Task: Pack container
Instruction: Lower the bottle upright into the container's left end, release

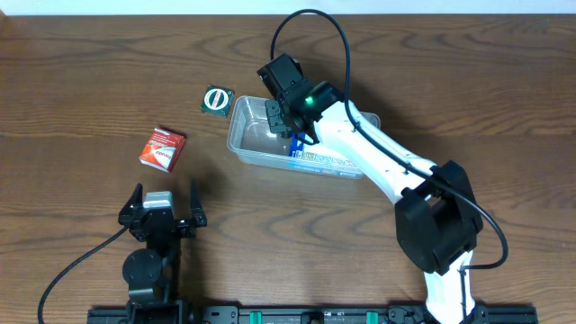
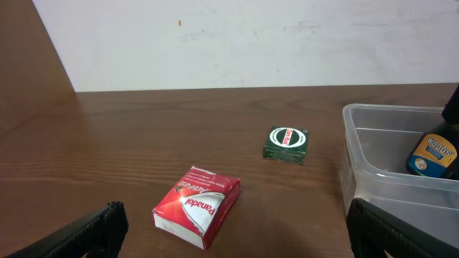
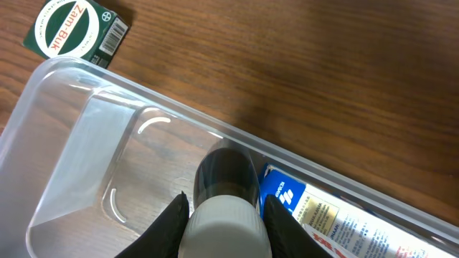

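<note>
The clear plastic container (image 1: 247, 135) lies mid-table; it also shows in the left wrist view (image 2: 373, 165) and the right wrist view (image 3: 79, 143). A blue box (image 1: 324, 162) lies inside it at the right, seen too in the right wrist view (image 3: 308, 208). My right gripper (image 1: 283, 117) is inside the container, opening around a dark bottle with a white cap (image 3: 226, 204), upright over the container floor. The bottle's blue and yellow label shows in the left wrist view (image 2: 434, 154). My left gripper (image 2: 229, 229) is open and empty near the table's front.
A red Panadol box (image 1: 162, 148) lies left of the container, just ahead of my left gripper (image 2: 197, 206). A small green Zam-Buk box (image 1: 217, 99) lies by the container's far left corner, also in the left wrist (image 2: 287, 143) and right wrist (image 3: 72, 29) views.
</note>
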